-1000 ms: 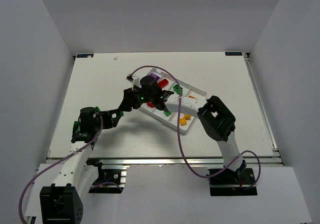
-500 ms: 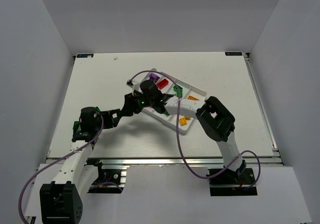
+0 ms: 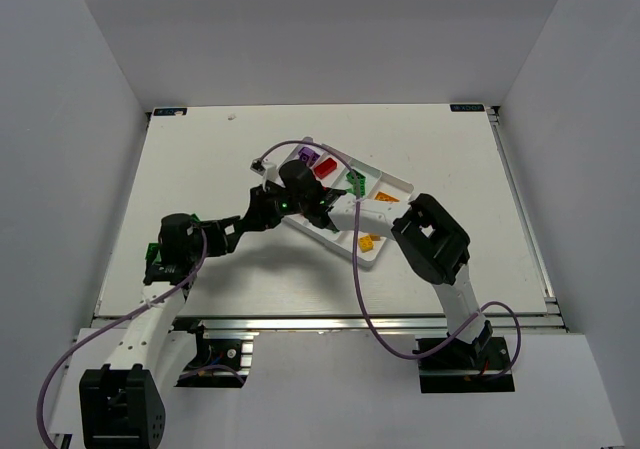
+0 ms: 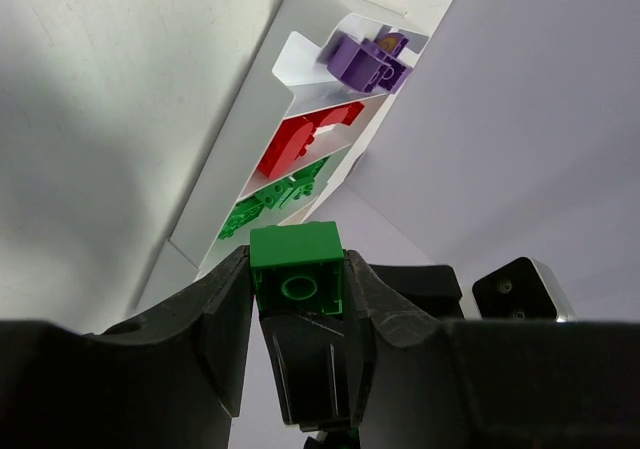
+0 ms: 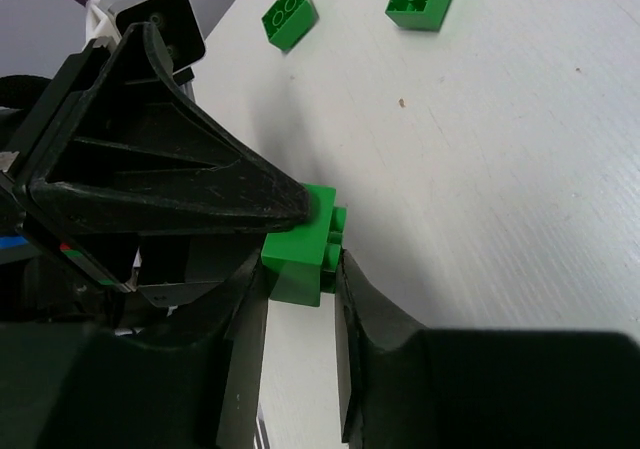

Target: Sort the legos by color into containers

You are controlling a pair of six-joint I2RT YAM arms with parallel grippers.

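White tray (image 3: 398, 182) sits skewed mid-frame in the top view, with purple legos (image 4: 365, 61), red legos (image 4: 300, 141), green legos (image 4: 270, 197) and yellow legos (image 3: 367, 241) each in their own lane. The held green brick (image 4: 296, 264) is pinched at the bottom-middle of the left wrist view.

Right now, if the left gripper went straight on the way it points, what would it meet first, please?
I can't tell what would come first straight ahead of the left gripper and the green brick in its fingers. Depth is unclear.
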